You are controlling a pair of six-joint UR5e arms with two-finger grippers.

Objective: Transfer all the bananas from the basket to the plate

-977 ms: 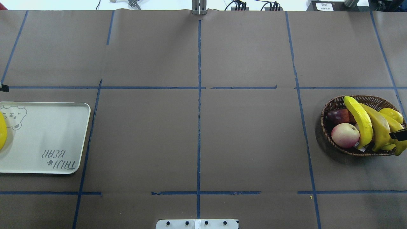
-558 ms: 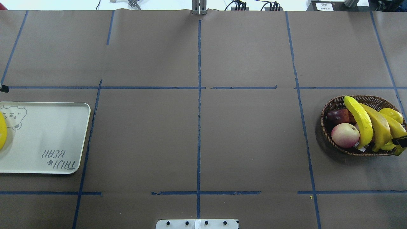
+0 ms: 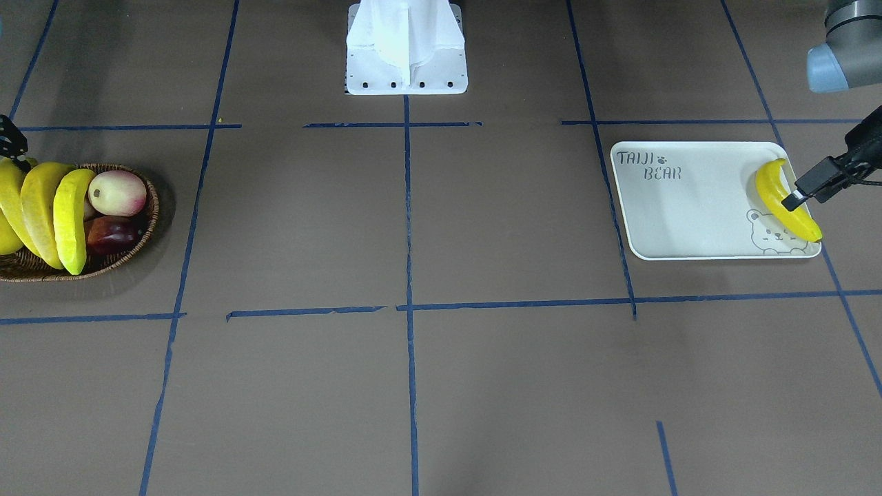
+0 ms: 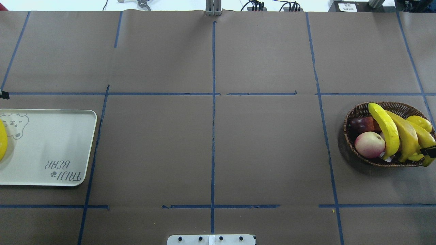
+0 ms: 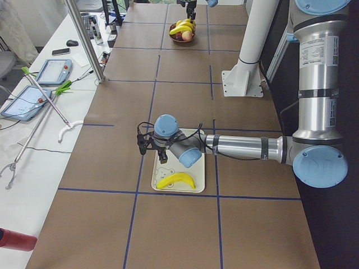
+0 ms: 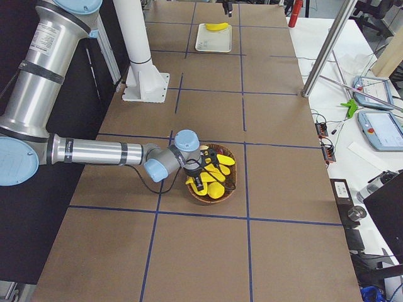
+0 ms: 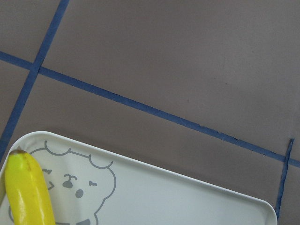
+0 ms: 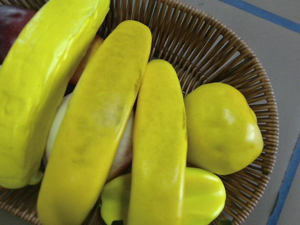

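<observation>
Seen from overhead, the shallow oval basket (image 4: pixel 346 134) of ribbed brown wicker sat at the 3 o'clock edge of the counter (image 4: pixel 265 146), which was covered in matte brown paper gridded with blue tape lines (image 4: pixel 213 136). Three long, curved, glossy yellow bananas (image 4: pixel 387 127) lay side by side across the basket, slanting from 11 to 5 o'clock. They rested over a round pink-cream apple (image 4: pixel 369 144) and a dark red apple (image 4: pixel 361 124), with a stubby, smooth yellow pear (image 4: pixel 419 122) at the basket's 2 o'clock. The right end effector (image 4: pixel 430 151) showed only as a black tip at the basket's 4 o'clock rim. I could not tell whether its fingers were apart or together.

At the counter's 9 o'clock lay the plate (image 3: pixel 689 207), flat, cream-white and rectangular, with rounded corners and a raised rim. A fourth banana (image 3: pixel 773 187) lay on its bear-drawing end. The left end effector (image 3: pixel 799 197), a slim black tip, hung near that banana; its opening could not be told either.
</observation>
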